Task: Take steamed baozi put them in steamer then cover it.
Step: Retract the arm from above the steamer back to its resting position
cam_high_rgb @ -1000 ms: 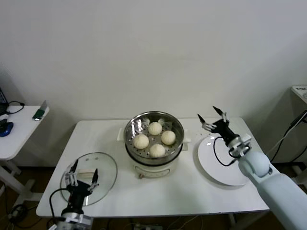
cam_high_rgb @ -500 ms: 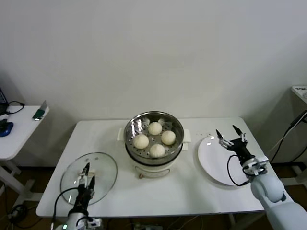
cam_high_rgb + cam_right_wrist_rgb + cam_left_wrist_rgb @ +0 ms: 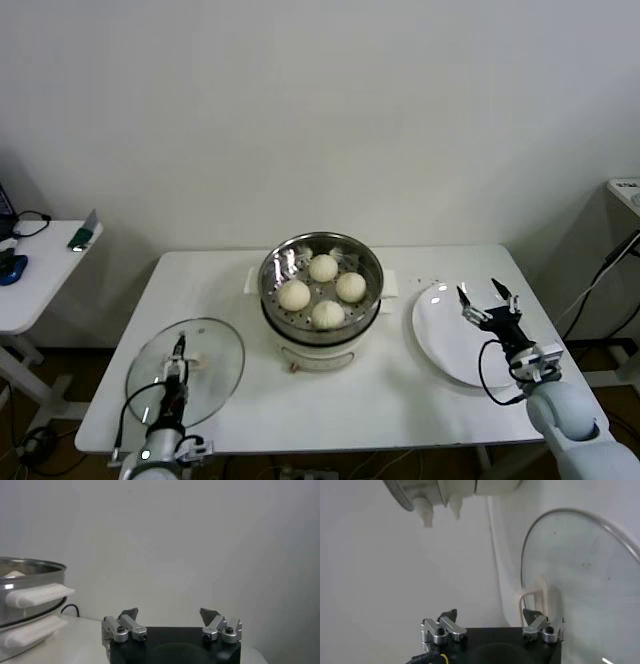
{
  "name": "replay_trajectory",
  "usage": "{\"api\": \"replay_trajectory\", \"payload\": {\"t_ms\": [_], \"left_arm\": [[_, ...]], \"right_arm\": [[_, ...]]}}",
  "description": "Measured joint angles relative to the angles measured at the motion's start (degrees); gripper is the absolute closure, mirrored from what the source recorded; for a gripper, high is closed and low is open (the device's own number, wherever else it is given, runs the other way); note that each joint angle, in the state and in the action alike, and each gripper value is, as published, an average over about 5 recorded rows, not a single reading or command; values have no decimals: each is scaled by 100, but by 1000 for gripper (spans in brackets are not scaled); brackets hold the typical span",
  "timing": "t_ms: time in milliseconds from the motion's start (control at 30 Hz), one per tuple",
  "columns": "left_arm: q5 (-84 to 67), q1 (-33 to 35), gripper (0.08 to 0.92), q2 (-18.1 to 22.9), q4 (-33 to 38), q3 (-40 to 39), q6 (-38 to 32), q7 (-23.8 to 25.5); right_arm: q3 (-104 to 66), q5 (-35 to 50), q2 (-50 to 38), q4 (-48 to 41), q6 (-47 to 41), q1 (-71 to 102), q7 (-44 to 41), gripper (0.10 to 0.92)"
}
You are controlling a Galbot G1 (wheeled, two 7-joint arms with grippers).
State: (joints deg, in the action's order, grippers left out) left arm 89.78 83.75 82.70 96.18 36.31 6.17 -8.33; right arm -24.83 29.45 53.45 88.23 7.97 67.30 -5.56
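Left gripper (image 3: pixel 176 362): jaws fully spread and empty, positioned over the glass cover (image 3: pixel 186 371), which lies flat on the white table (image 3: pixel 380 395) to the left of the steamer (image 3: pixel 321 300). In the left wrist view the cream bar handle (image 3: pixel 540 596) sits just ahead of one fingertip and is not yet between the jaws.

Step in hand, as judged: acquiring the cover. All four steamed baozi (image 3: pixel 322 291) already rest on the perforated tray inside the steamer, so only covering remains.

Recommended procedure:
1. Centre the jaws across the bar handle, one finger on each long side, before descending.
2. Close only when both fingers flank the handle; a one-sided contact would push the cover along the table.
3. Lift straight up and keep the cover level; the glass is smooth and the grip area is narrow.
4. Carry it across to the steamer and lower it so the metal rim seats evenly all round.

Left arm pose: forearm entering from the near table edge, gripper pointing away from the robot and nearly level over the cover.

Right gripper (image 3: pixel 487 301): jaws wide apart, holding nothing, above the bare white plate (image 3: pixel 440 340) to the right of the steamer. Right arm entering from the near right corner, apparently idle.
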Motion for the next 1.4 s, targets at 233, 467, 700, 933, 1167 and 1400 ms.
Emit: {"api": "replay_trajectory", "payload": {"t_ms": [233,467,700,933,1167,1400], "left_arm": [[70,-248,177,-66,-370,2,70,-186],[33,-443,177,-118,-644,21,102,-363],[-119,-543,215,-121,-784,-25,76,-464],[-259,-604,415,-119,-924,-24,8,-507],[-379,-599,614,-127,-951,-10,-69,-505],[-529,-521,809,-163,-821,1,-152,-415]], "right_arm": [[-15,-119,85,-74,17,23,-52,203],[-32,-212,167,-110,39,40,-83,203],[-74,-304,241,-169,64,73,-119,203],[-120,-374,302,-184,78,85,-162,203],[-155,-443,359,-217,100,94,-203,203],[-162,-505,372,-242,113,90,-216,203]]}}
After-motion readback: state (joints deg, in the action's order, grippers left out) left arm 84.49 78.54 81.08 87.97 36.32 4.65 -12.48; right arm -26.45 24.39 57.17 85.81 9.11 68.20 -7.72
